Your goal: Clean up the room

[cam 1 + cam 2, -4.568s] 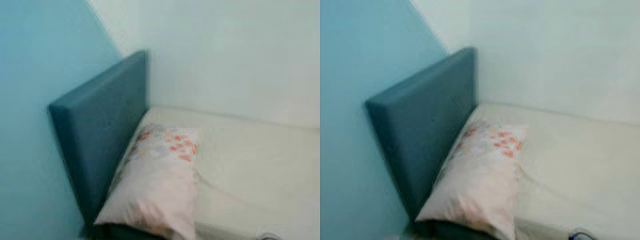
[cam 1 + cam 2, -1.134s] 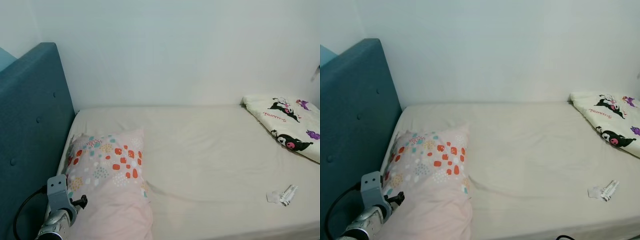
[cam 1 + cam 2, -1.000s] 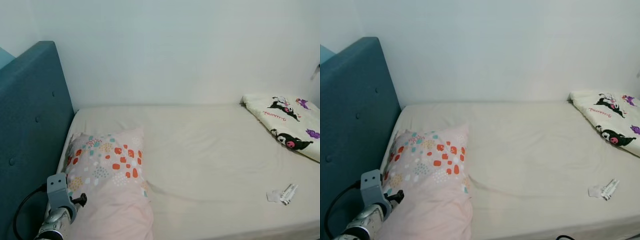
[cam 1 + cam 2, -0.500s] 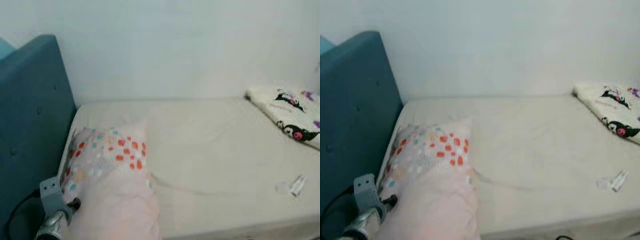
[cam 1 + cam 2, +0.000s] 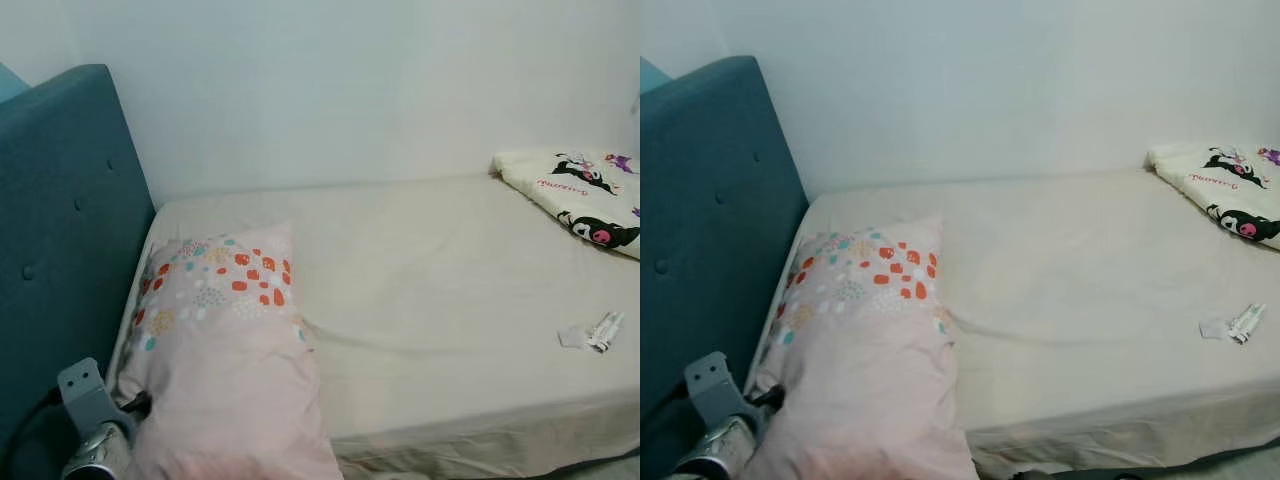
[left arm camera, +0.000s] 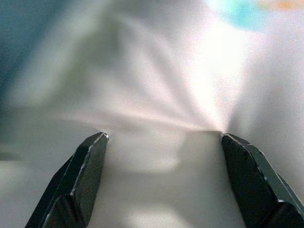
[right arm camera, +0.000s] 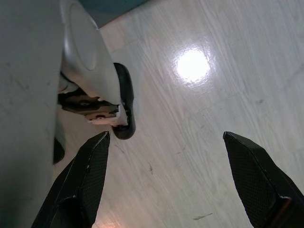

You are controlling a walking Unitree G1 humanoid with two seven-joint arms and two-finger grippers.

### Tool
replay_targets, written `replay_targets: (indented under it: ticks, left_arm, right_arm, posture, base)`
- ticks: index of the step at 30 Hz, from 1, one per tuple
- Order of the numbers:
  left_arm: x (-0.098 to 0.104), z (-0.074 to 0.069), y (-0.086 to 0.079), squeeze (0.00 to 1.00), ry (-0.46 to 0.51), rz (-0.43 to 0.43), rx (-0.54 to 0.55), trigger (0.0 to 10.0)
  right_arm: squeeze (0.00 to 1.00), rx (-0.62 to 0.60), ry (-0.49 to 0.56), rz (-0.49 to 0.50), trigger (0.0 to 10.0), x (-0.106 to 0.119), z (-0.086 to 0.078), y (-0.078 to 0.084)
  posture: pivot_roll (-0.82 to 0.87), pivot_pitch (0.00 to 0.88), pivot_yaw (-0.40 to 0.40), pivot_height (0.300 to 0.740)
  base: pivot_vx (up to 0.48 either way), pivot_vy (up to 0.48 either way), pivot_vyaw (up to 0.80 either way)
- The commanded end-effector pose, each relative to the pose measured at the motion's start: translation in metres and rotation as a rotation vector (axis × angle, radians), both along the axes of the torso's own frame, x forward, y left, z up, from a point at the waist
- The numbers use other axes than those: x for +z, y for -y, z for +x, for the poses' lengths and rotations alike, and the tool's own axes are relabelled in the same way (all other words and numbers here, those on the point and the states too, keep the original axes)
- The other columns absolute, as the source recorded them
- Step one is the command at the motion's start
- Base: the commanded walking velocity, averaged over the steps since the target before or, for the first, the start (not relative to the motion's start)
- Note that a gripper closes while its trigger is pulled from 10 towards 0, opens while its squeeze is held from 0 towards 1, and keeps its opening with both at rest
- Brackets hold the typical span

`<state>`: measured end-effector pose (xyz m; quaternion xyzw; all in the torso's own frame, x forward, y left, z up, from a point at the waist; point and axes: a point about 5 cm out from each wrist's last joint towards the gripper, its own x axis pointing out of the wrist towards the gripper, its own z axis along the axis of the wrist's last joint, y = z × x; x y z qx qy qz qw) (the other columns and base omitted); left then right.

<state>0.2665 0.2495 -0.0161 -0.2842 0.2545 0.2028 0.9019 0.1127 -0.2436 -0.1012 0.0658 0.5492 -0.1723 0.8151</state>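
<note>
A bed with a cream sheet stands against a white wall, with a teal padded headboard at its left end. A pink pillow, dotted with red, orange and teal spots on its upper half, lies at the head of the bed beside the headboard, its lower end reaching the near edge of the mattress. At the far right, a folded white blanket printed with black cartoon figures rests against the wall. Well apart from it, near the front right edge of the sheet, lies a small crumpled wrapper, white and grey; its detail is too small to tell. The left arm rises at the lower left, its grey wrist bracket between the headboard and the pillow's lower corner. In the left wrist view the left gripper has its fingers spread wide apart, holding nothing, with the pale pink pillow cloth close in front of them, blurred. In the right wrist view the right gripper hangs over a pale wood floor with a bright light spot on it; its fingers are also spread wide and empty, and the robot's own leg and dark foot stand beside them.
</note>
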Motion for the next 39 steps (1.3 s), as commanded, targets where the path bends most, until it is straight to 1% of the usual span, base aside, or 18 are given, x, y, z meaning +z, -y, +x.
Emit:
replay_targets:
  ticks: [1, 7, 11, 13, 14, 16, 17, 20, 21, 22, 24, 25, 30, 31, 35, 37, 38, 39]
  left_arm:
    - [0.004, 0.009, 0.014, 0.0, 0.089, -0.133, -0.031, 10.0]
    - [0.009, 0.013, 0.025, 0.0, 0.226, -0.264, -0.076, 10.0]
    - [0.008, 0.012, 0.029, 0.0, 0.239, -0.275, -0.129, 10.0]
    - [0.006, 0.011, 0.034, 0.0, 0.229, -0.243, -0.217, 10.0]
    - [0.006, 0.011, 0.034, 0.0, 0.229, -0.243, -0.217, 10.0]
    - [0.006, 0.011, 0.039, 0.0, 0.204, -0.177, -0.308, 10.0]
    - [0.006, 0.011, 0.039, 0.0, 0.204, -0.177, -0.308, 10.0]
    - [0.011, 0.016, 0.038, 0.0, 0.168, 0.042, -0.415, 10.0]
    - [0.011, 0.016, 0.038, 0.0, 0.168, 0.042, -0.415, 10.0]
    - [0.016, 0.021, 0.032, 0.0, 0.155, 0.163, -0.427, 10.0]
    - [0.028, 0.03, 0.023, 0.0, 0.15, 0.319, -0.414, 10.0]
    - [0.035, 0.035, 0.018, 0.0, 0.165, 0.357, -0.392, 10.0]
    - [0.046, 0.044, 0.018, 0.0, 0.201, 0.402, -0.411, 10.0]
    - [0.043, 0.044, 0.029, 0.0, 0.209, 0.387, -0.473, 10.0]
    - [0.032, 0.037, 0.043, 0.0, 0.192, 0.329, -0.516, 10.0]
    - [0.015, 0.025, 0.063, 0.0, 0.152, 0.249, -0.58, 10.0]
    - [0.015, 0.025, 0.063, 0.0, 0.152, 0.249, -0.58, 10.0]
    - [0.007, 0.018, 0.073, 0.0, 0.119, 0.25, -0.62, 10.0]
  right_arm:
    - [0.0, -0.003, 0.015, 0.007, 10.0, 0.0, 0.002, -0.003]
    - [0.0, -0.003, 0.006, 0.009, 10.0, -0.002, -0.003, -0.003]
    - [0.0, 0.001, 0.002, 0.008, 10.0, -0.002, -0.006, -0.002]
    - [0.0, 0.004, -0.005, 0.005, 10.0, -0.002, -0.01, 0.0]
    - [0.0, 0.004, -0.005, 0.005, 10.0, -0.002, -0.01, 0.0]
    - [0.0, 0.002, -0.012, -0.001, 10.0, -0.002, -0.014, 0.003]
    - [0.0, 0.002, -0.012, -0.001, 10.0, -0.002, -0.014, 0.003]
    - [0.0, -0.001, -0.021, -0.006, 10.0, -0.003, -0.02, 0.006]
    - [0.0, -0.001, -0.021, -0.006, 10.0, -0.003, -0.02, 0.006]
    - [0.0, -0.001, -0.024, -0.006, 10.0, -0.003, -0.022, 0.007]
    - [0.0, 0.0, -0.031, -0.006, 10.0, -0.004, -0.026, 0.007]
    - [0.0, 0.005, -0.038, -0.005, 10.0, -0.004, -0.028, 0.007]
    - [0.0, 0.015, -0.054, -0.005, 10.0, -0.005, -0.033, 0.007]
    - [0.0, 0.018, -0.059, -0.004, 10.0, -0.006, -0.035, 0.006]
    - [0.0, 0.022, -0.059, -0.003, 10.0, -0.006, -0.034, 0.005]
    - [0.0, 0.027, -0.058, -0.005, 10.0, -0.006, -0.033, 0.005]
    - [0.0, 0.027, -0.058, -0.005, 10.0, -0.006, -0.033, 0.005]
    - [0.0, 0.029, -0.058, -0.005, 10.0, -0.006, -0.033, 0.005]
  posture:
    - [-0.01, 0.0, -0.023, 0.621]
    - [-0.04, 0.015, -0.017, 0.621]
    - [-0.05, 0.024, -0.016, 0.621]
    - [-0.06, 0.035, -0.015, 0.621]
    - [-0.06, 0.035, -0.015, 0.621]
    - [-0.06, 0.051, -0.013, 0.621]
    - [-0.06, 0.051, -0.013, 0.621]
    - [-0.07, 0.075, -0.012, 0.621]
    - [-0.07, 0.075, -0.012, 0.621]
    - [-0.07, 0.084, -0.013, 0.621]
    - [-0.07, 0.097, -0.018, 0.621]
    - [-0.07, 0.103, -0.02, 0.621]
    - [-0.05, 0.129, -0.023, 0.621]
    - [-0.05, 0.134, -0.021, 0.621]
    - [-0.05, 0.136, -0.019, 0.621]
    - [-0.05, 0.138, -0.015, 0.621]
    - [-0.05, 0.138, -0.015, 0.621]
    - [-0.05, 0.138, -0.015, 0.621]
  base:
    - [0.0, 0.0, 0.0]
    - [0.0, 0.0, 0.0]
    - [0.0, 0.0, 0.0]
    - [0.0, 0.0, 0.0]
    - [0.0, 0.0, 0.0]
    - [0.0, 0.0, 0.0]
    - [0.0, 0.0, 0.0]
    - [0.0, 0.0, 0.0]
    - [0.0, 0.0, 0.0]
    - [0.0, 0.0, 0.0]
    - [0.0, 0.0, 0.0]
    - [0.0, 0.0, 0.0]
    - [0.0, 0.0, 0.0]
    - [0.0, 0.0, 0.0]
    - [0.0, 0.0, 0.0]
    - [0.0, 0.0, 0.0]
    - [0.0, 0.0, 0.0]
    - [0.0, 0.0, 0.0]
